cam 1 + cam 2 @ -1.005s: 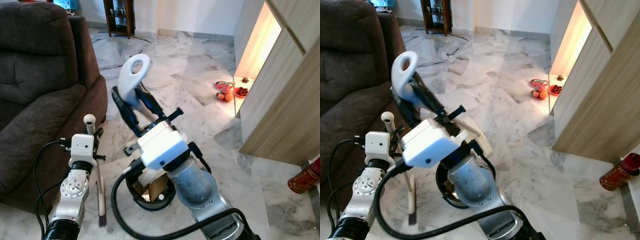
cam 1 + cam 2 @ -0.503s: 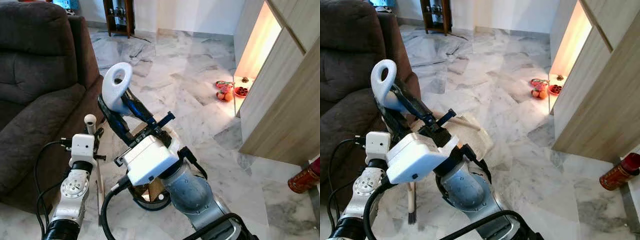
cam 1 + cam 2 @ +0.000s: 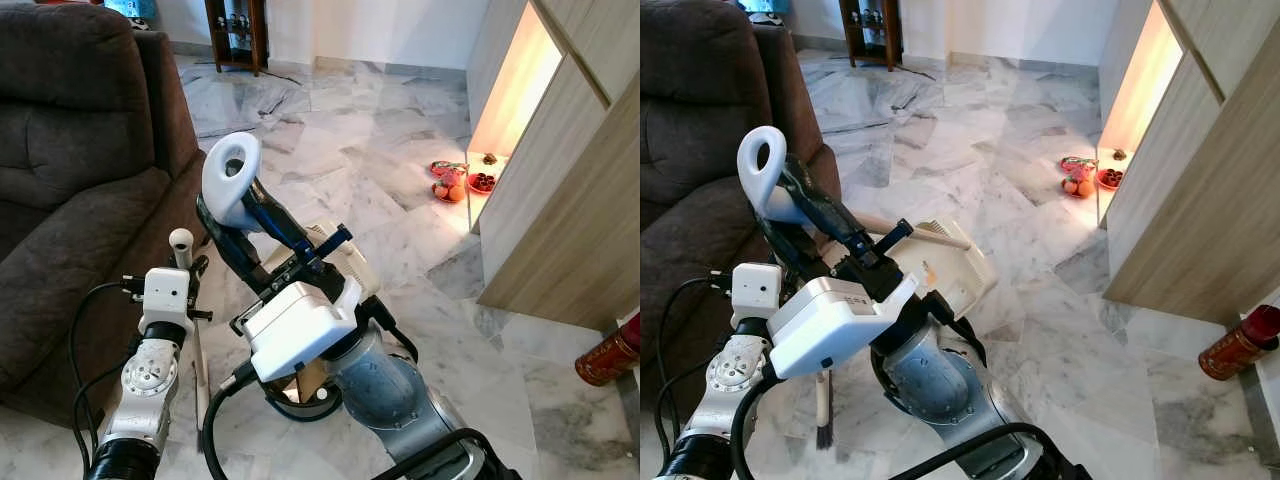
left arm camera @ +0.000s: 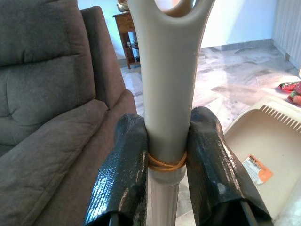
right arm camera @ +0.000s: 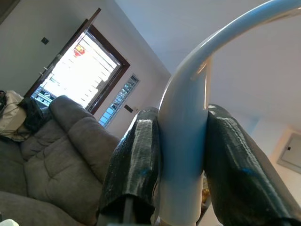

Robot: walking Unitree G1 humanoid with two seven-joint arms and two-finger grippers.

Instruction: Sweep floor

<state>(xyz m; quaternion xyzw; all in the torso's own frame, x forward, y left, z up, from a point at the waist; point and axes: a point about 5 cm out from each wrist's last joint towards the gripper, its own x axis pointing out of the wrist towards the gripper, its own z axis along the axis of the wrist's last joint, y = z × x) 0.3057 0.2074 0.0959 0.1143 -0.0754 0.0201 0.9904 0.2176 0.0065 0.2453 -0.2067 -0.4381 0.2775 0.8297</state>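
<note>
**Cream dustpan and brush both in hand beside the sofa**

Cream plastic is what each gripper has clamped: the left gripper [image 4: 162, 155] is clenched on the upright handle of the brush [image 3: 196, 345], and the right gripper [image 5: 181, 155] is clenched on the pale looped handle of the dustpan [image 3: 955, 262].

The brush stands close beside the brown sofa [image 3: 70, 190]. Its long axis runs nearly vertical, rounded handle end up and dark bristles down on the marble floor [image 3: 380, 150]. The dustpan's handle rises steeply, leaning back toward the robot and the sofa, with its loop at the top. Its pan sits low, just ahead of the right arm, its open mouth facing back toward the robot and the brush. The dustpan's handle shaft runs across to the pan's far edge. I cannot tell whether the pan touches the floor.

Risks from here, as I judge them:
- The two arms work close together, so a wide brush stroke could knock the brush shaft against the right arm or the dustpan handle.
- If the pan's lip is not flat on the floor, dirt would slide under it.
- The brush is very near the sofa, and a backward stroke could catch the upholstery.
- A black ring-shaped thing [image 3: 300, 395] holding cardboard sits beneath the right arm and could be struck.
</note>
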